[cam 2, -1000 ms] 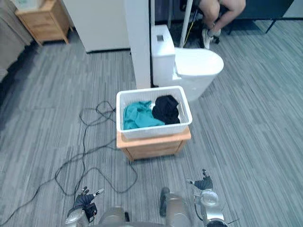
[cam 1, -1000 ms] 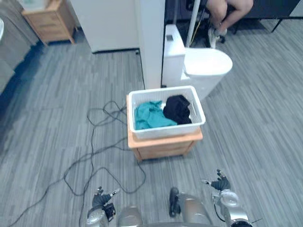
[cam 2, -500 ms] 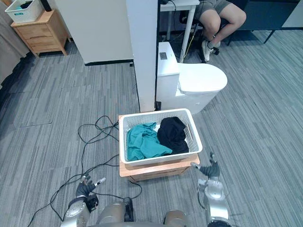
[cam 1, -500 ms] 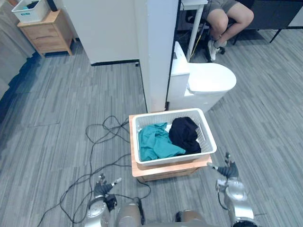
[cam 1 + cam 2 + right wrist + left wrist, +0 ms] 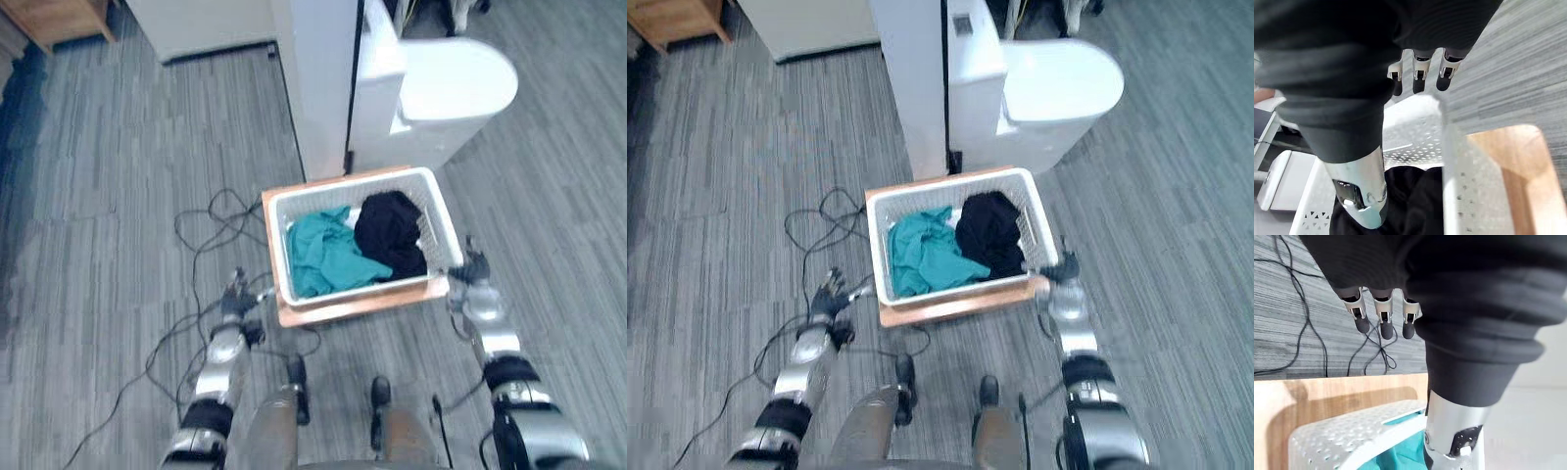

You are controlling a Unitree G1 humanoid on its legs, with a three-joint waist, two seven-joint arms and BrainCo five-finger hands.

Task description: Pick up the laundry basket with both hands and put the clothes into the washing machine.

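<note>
left hand: fingers are held straight, nothing is gripped, near the laundry basket | right hand: fingers are held straight, nothing is gripped, just beside the laundry basket | laundry basket: is set on a wooden stand, clothes are piled inside

Bearing silver-grey tubular metal arms banded black at the joints. Wearing dark ribbed covers over back and wrist of the silver-fingered left hand and matching right hand. Ending every finger in a dark rounded tip.
</note>
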